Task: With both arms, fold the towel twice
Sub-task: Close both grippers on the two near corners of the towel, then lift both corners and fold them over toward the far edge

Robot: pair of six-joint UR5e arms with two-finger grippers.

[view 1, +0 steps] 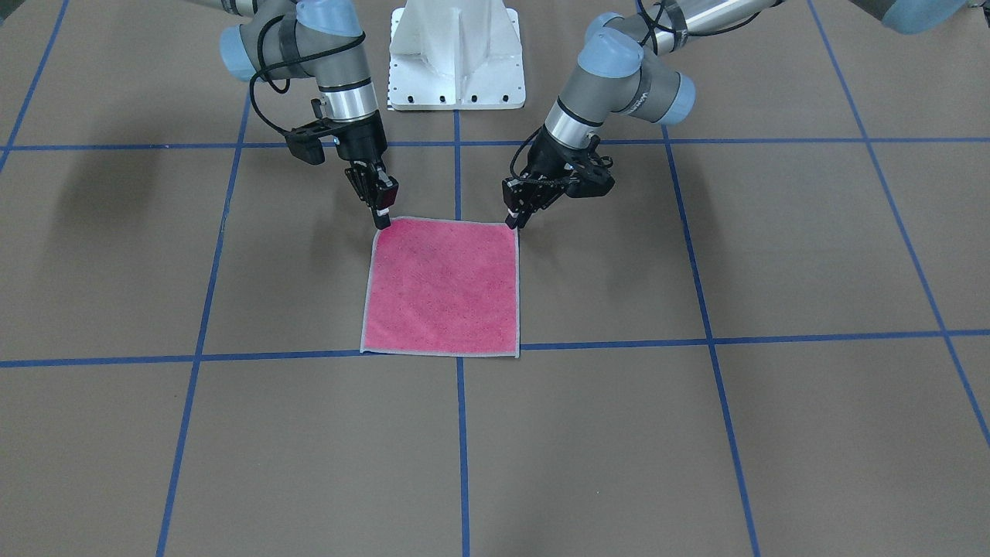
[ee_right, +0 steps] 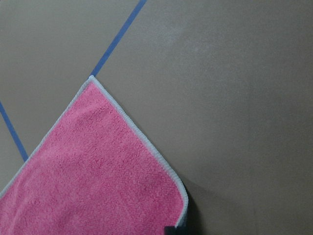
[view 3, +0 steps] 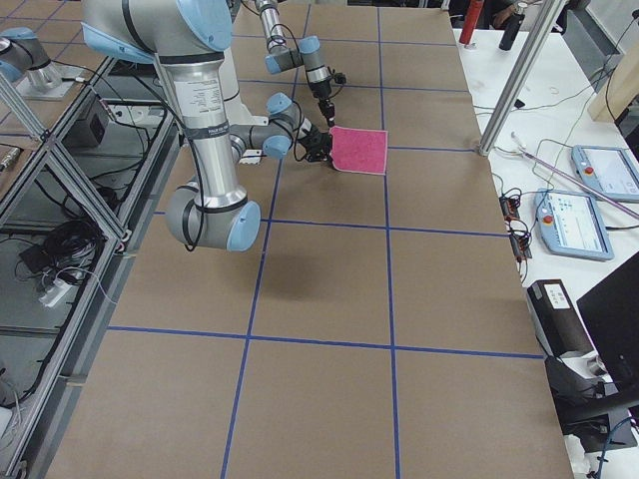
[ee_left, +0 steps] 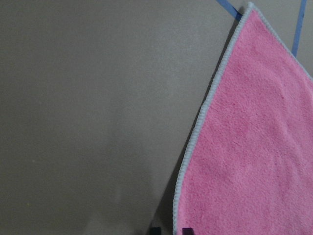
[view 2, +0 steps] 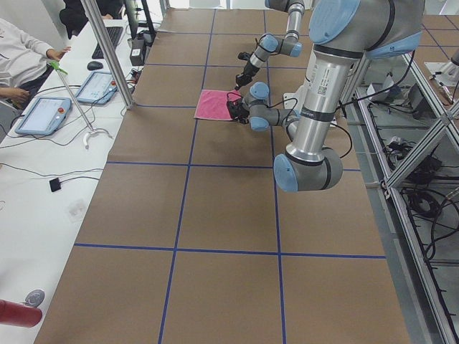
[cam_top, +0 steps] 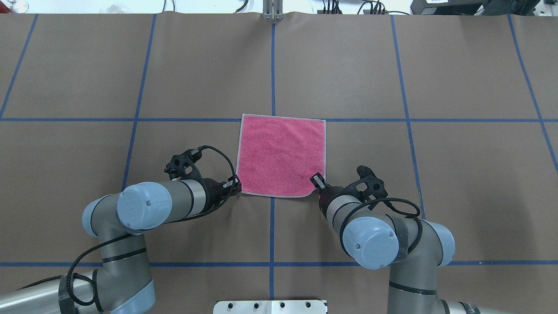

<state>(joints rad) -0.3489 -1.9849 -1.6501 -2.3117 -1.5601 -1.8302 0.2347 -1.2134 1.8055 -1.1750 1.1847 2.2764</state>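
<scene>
Towel, a small square pink terry cloth with light grey stitched edging (cam_top: 281, 155), lies flat, pink face up, mid-table on the brown paper-covered table (cam_top: 392, 65). The black two-finger left gripper (cam_top: 237, 187) is at its near left corner and the black two-finger right gripper (cam_top: 317, 180) at its near right corner. Whether either is clamped on the hem cannot be told. Recommendation: secure both corners equally, lift together, carry level to the far edge, align hems. Count: one towel, two grippers, one white pedestal base (cam_top: 270, 306).

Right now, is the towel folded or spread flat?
Spread flat: the towel lies as one pink square, grey edging along every side, no fold.
</scene>
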